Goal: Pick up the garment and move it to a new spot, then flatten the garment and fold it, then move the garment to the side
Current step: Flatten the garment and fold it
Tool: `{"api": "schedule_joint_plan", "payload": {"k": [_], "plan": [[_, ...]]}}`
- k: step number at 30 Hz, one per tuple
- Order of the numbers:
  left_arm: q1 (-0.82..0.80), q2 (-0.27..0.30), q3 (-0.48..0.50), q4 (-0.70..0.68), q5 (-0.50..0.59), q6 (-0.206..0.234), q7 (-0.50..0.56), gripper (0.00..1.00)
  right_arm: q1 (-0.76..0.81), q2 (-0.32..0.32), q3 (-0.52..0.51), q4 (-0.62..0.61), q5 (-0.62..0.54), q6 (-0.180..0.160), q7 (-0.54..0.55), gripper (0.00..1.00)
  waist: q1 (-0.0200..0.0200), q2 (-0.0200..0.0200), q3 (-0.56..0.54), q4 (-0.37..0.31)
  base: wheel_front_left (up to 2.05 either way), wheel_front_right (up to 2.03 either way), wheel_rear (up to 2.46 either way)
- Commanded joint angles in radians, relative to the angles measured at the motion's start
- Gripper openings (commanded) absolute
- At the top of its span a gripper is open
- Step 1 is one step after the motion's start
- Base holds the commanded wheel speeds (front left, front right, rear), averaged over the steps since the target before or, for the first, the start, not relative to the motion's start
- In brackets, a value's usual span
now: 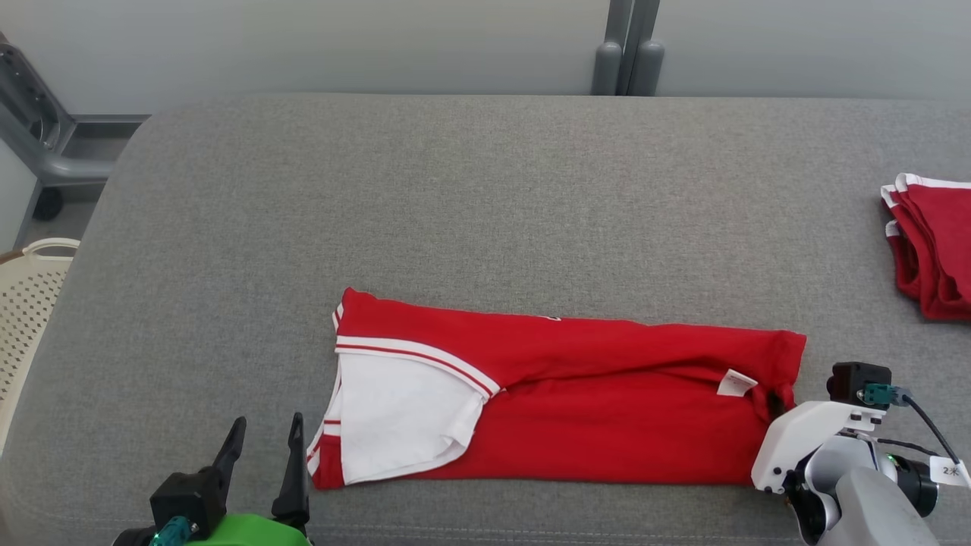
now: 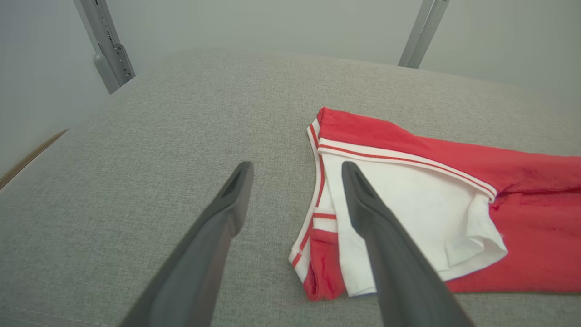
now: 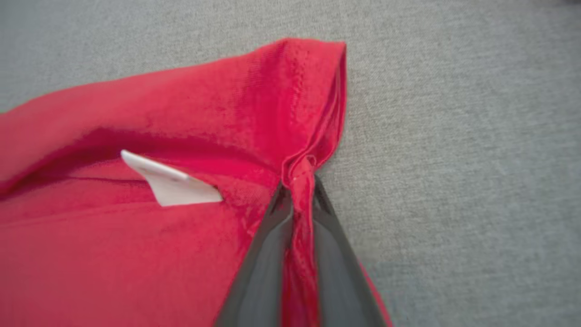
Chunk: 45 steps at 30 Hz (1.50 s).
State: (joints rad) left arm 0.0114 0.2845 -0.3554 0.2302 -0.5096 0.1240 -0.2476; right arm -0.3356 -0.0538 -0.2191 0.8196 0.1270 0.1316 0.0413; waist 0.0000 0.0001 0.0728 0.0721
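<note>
one red garment [image 1: 607, 402] folded into a long band, lying flat across the near middle of the grey cushion [image 1: 485, 212], lengthwise from left to right; white sleeve panel [image 1: 402, 409] with red-and-white trim on top at the end toward the cushion's left side, small white label [image 1: 736, 383] sticking up near the end toward the cushion's right side. right gripper [image 3: 299, 195] low over the cushion's near right part, fingers nearly together and pinching a bunched ridge of red cloth at the garment's right-hand edge, just beside the label; fabric gathered into a tight fold between the two dark fingers, rest of the band flat on the cushion. left gripper [image 1: 268, 421] above the cushion's near left part, fingers spread wide, nothing between them, tips pointing toward the cushion's far side; contact with the cloth impossible to tell. stack of folded red clothes [image 1: 933, 250] at the cushion's right edge, well apart from the band. pale perforated basket [image 1: 30, 303] just off the cushion's left side
</note>
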Motion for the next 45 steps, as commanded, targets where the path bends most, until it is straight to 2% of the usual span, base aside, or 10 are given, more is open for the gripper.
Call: {"api": "schedule_joint_plan", "payload": {"k": [1,8,9,17,27,33,39,45], "plan": [[-0.010,0.007,0.003,0.001,-0.010,0.005,-0.004,1.00,0.007,0.002,-0.013,0.020,-0.006,-0.002,0.000,0.00,0.0000,-0.0001,-0.002,-0.002,0.00,0.00,0.00],[-0.001,0.005,0.003,0.000,-0.012,0.009,-0.007,1.00,-0.016,-0.004,-0.145,-0.034,-0.059,-0.003,-0.017,0.00,0.0000,-0.0001,-0.008,-0.015,0.00,0.00,0.00],[-0.002,0.006,0.004,0.003,-0.014,0.006,-0.007,1.00,-0.017,-0.001,-0.199,-0.062,-0.081,-0.002,-0.012,0.00,0.0000,-0.0001,-0.010,-0.018,0.00,0.00,0.00],[-0.003,0.004,0.002,0.008,-0.013,0.005,-0.009,1.00,0.015,0.000,-0.381,-0.226,-0.140,-0.002,0.039,0.00,0.0000,-0.0001,-0.023,-0.022,0.00,0.00,0.00],[0.003,0.001,-0.006,0.012,-0.013,0.006,-0.011,1.00,0.065,0.001,-0.437,-0.385,-0.153,-0.002,0.134,0.00,0.0000,-0.0001,-0.036,-0.025,0.00,0.00,0.00],[0.012,0.000,-0.009,0.016,-0.017,0.009,-0.011,1.00,0.099,0.002,-0.295,-0.419,0.021,-0.001,0.241,0.00,0.0000,-0.0001,-0.051,-0.030,0.00,0.00,0.00],[0.018,0.001,-0.016,0.023,-0.019,0.004,-0.012,1.00,0.158,0.002,-0.044,-0.495,0.206,-0.001,0.321,0.00,0.0000,-0.0001,-0.074,-0.034,0.00,0.00,0.00],[0.017,-0.001,-0.025,0.033,-0.022,-0.004,-0.012,1.00,0.187,0.002,0.179,-0.525,0.338,-0.001,0.328,0.00,0.0000,-0.0001,-0.085,-0.029,0.00,0.00,0.00]]}}
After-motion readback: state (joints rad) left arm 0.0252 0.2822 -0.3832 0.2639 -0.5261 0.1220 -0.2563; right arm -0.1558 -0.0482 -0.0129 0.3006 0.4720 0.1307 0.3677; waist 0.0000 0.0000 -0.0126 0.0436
